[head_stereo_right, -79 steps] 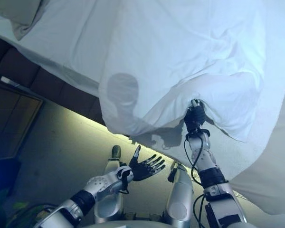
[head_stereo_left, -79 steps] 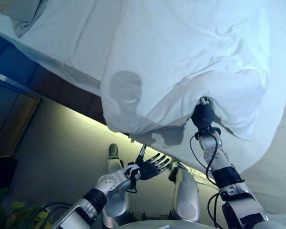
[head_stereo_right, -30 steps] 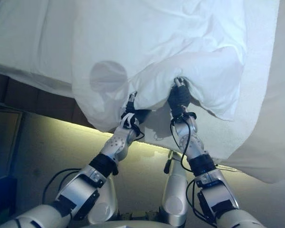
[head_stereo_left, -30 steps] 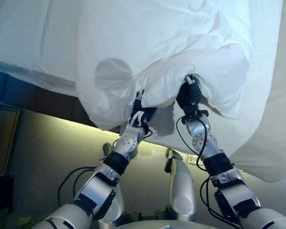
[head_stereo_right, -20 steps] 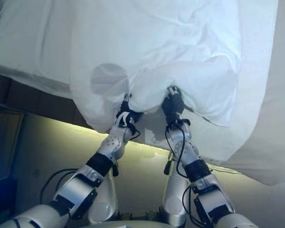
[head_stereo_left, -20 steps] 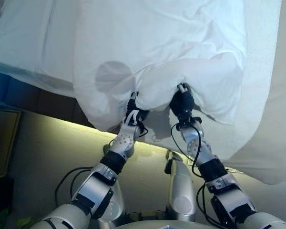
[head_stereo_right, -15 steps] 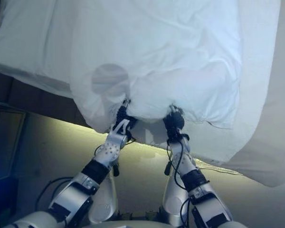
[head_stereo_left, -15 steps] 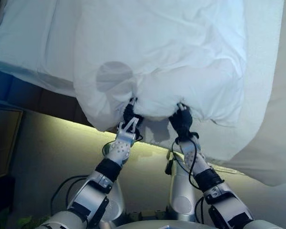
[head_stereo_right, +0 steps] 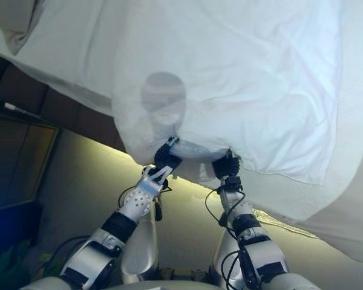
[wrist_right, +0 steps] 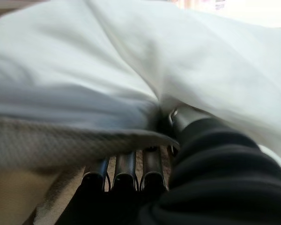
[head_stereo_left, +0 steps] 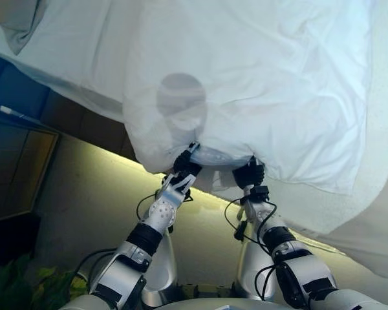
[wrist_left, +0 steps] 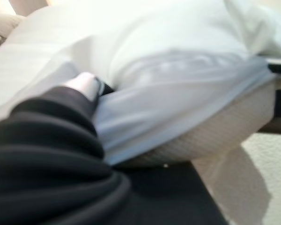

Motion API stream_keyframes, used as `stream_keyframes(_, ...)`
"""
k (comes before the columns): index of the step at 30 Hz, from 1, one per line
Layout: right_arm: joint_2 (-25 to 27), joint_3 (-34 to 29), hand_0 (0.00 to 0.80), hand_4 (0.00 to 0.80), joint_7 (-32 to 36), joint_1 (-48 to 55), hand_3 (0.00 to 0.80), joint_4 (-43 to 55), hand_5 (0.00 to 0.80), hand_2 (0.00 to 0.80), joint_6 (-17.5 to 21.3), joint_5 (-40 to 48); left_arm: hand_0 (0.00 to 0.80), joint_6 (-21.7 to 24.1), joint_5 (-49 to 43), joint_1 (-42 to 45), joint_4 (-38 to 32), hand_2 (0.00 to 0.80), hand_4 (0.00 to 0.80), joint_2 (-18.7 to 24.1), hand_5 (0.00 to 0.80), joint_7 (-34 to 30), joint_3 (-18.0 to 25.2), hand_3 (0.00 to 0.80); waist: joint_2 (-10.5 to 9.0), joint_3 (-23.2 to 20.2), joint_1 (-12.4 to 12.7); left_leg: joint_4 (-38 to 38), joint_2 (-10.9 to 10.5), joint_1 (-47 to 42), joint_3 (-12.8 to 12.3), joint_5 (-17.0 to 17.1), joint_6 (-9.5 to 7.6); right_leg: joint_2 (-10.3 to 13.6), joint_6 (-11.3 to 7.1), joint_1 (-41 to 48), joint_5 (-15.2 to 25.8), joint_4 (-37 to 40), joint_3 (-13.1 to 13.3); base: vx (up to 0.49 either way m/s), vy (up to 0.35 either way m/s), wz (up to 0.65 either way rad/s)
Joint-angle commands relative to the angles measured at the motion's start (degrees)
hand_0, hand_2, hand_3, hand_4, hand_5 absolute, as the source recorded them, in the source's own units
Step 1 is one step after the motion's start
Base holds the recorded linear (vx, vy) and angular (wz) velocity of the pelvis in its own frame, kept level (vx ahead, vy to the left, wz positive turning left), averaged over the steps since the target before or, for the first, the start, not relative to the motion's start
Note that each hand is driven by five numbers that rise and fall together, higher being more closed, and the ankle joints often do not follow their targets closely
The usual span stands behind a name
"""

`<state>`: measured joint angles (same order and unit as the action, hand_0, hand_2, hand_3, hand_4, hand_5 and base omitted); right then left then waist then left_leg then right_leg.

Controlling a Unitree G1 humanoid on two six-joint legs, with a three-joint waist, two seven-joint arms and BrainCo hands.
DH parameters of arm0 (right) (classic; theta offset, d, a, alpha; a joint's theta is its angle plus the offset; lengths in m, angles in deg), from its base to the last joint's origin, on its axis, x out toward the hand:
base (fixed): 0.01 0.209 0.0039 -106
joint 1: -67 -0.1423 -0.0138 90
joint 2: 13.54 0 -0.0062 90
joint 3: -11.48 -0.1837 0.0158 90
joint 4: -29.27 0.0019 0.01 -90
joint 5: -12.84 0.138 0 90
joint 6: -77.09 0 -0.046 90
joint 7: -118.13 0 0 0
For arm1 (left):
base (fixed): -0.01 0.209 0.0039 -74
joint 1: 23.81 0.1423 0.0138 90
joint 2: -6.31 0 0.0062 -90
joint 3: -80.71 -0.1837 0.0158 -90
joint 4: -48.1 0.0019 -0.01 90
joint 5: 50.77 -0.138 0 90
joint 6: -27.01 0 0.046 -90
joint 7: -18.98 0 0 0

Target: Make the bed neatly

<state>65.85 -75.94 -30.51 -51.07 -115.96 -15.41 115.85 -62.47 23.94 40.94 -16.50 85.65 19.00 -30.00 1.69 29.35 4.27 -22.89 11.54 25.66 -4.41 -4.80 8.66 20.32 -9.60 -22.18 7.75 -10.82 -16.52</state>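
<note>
Both hands now grasping duvet [head_stereo_left: 246, 84] hem, mid-frame: left hand [head_stereo_left: 184, 165], right hand [head_stereo_left: 248, 174]. Hem drawn nearer bed [head_stereo_left: 84, 64] edge; straightening underway.

- Your two head views look down from above the arms at the bed's near edge; both take in the white duvet [head_stereo_left: 258, 84], the mattress edge [head_stereo_right: 278, 202] and the floor [head_stereo_left: 84, 206], the right eye set slightly to one side
- Your left wrist view sits right behind the left hand [wrist_left: 86, 86], facing along it into the duvet from very close
- Your right wrist view looks along the right hand [wrist_right: 126, 173] just as close, duvet above its fingers
- All four views share that one stretch of duvet hem
</note>
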Motion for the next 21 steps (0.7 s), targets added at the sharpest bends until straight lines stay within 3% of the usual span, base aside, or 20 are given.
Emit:
stream_keyframes(1, 11.3, -17.2, 0.160, 0.160, -0.1, 4.6, 0.160, -4.9, 0.160, 0.160, 5.2, 10.0, 0.800, 3.8, 4.9, 2.8, -8.5, 0.800, 0.800, 11.2, 0.800, -2.3, 14.2, 0.800, 2.58, -3.8, 2.5, 3.2, 0.4, 5.1, 2.6, 9.2, 1.55, 6.2, -4.72, 5.6, 0.9, 0.0, -0.1, 0.011, 0.018, 0.09)
stream_keyframes(2, 12.1, -18.1, 0.000, 0.000, -0.5, 4.6, 0.000, -5.7, 0.000, 0.000, 4.8, 10.0, 0.800, 3.4, 5.5, 3.3, -9.0, 0.800, 0.800, 11.4, 0.800, -2.4, 14.6, 0.800, 2.92, -3.9, 2.6, 3.3, 0.3, 5.0, 2.6, 9.2, 1.58, 6.3, -4.76, 5.7, 0.9, 0.1, -0.1, 0.001, 0.047, 0.08)
stream_keyframes(8, 16.3, -26.7, 0.000, 0.000, -0.8, 3.9, 0.000, -9.3, 0.000, 0.000, 2.5, 10.0, 0.800, 2.7, 8.9, 5.8, -10.6, 0.800, 0.800, 12.0, 0.800, -3.4, 16.7, 0.800, 5.24, -3.8, 3.0, 3.5, -0.7, 4.8, 2.2, 9.0, 1.64, 7.1, -4.94, 6.0, 0.7, 0.1, -0.5, 0.008, 0.045, 0.12)
stream_keyframes(21, 17.8, -37.3, 0.000, 0.000, -0.1, 6.4, 0.000, -8.0, 0.000, 0.000, 4.8, 10.0, 0.800, 2.7, 9.7, 7.7, -11.2, 0.800, 0.800, 13.4, 0.800, -5.8, 21.1, 0.800, 6.82, -4.0, 1.3, 4.5, -1.6, 4.4, 0.7, 9.6, 1.59, 7.8, -5.03, 4.2, 1.2, -0.2, 0.9, 0.004, 0.039, 0.03)
